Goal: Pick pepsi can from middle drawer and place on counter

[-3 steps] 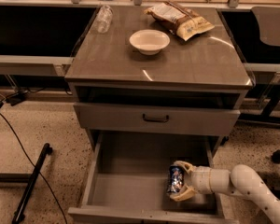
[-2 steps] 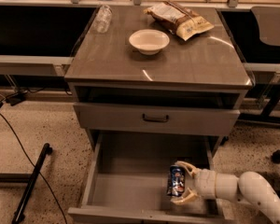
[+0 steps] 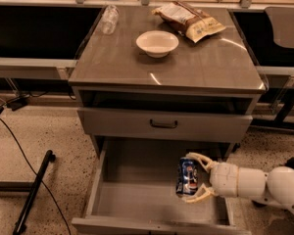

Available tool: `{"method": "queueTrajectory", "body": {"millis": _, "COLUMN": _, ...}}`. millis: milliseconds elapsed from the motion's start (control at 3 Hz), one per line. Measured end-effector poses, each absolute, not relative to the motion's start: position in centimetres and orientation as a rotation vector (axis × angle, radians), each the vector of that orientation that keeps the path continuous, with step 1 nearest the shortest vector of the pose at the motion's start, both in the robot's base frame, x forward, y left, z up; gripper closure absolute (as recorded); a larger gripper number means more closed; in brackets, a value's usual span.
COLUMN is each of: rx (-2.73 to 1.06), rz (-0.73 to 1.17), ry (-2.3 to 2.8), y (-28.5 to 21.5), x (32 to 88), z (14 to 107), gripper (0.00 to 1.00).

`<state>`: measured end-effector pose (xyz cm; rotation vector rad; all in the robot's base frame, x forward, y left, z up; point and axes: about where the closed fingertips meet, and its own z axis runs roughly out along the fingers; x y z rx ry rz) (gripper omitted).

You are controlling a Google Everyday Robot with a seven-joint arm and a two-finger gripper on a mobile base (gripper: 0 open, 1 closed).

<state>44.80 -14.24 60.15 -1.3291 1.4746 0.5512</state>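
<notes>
Two pale fingers point(image 3: 200, 159) of the gripper point(image 3: 190, 178) bracket the pepsi can point(image 3: 187, 176), one against its far side and one against its near side. The jaws are spread only as wide as the can's body and look clamped on it. The white arm point(image 3: 257, 184) reaches in from the right edge of the view, so the grip comes from the side, across the middle of the can's wall.

The can stands nearly upright, leaning a little, over the right part of the middle drawer point(image 3: 137, 180), nearer its right wall than its left and towards its front edge. Its base hangs clear above the drawer floor.

As a thing to hold, the can is likely light, with a smooth, slippery skin and thin walls that would dent under a hard squeeze. The mid-height hold across the round body seems sound, since the silver ends offer less to pinch. A firm but moderate grip should keep it from sliding or tipping.

Above, a shut drawer front point(image 3: 164, 124) sits under the counter point(image 3: 201, 70). The counter carries a bowl point(image 3: 157, 43) near the middle of its back half, a snack bag point(image 3: 188, 21) towards the back right corner, and a clear bottle point(image 3: 109, 19) at the back left corner. Its front half looks the likeliest spot to set the can down.
</notes>
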Motion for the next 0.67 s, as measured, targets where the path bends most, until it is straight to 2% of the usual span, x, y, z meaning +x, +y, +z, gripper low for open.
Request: {"method": "queueTrajectory", "body": {"millis": 667, "rx": -1.358, "rz": 0.434, "ry": 1.415, "y": -15.8, "x": 45.1, "z": 74.5, "gripper": 1.00}}
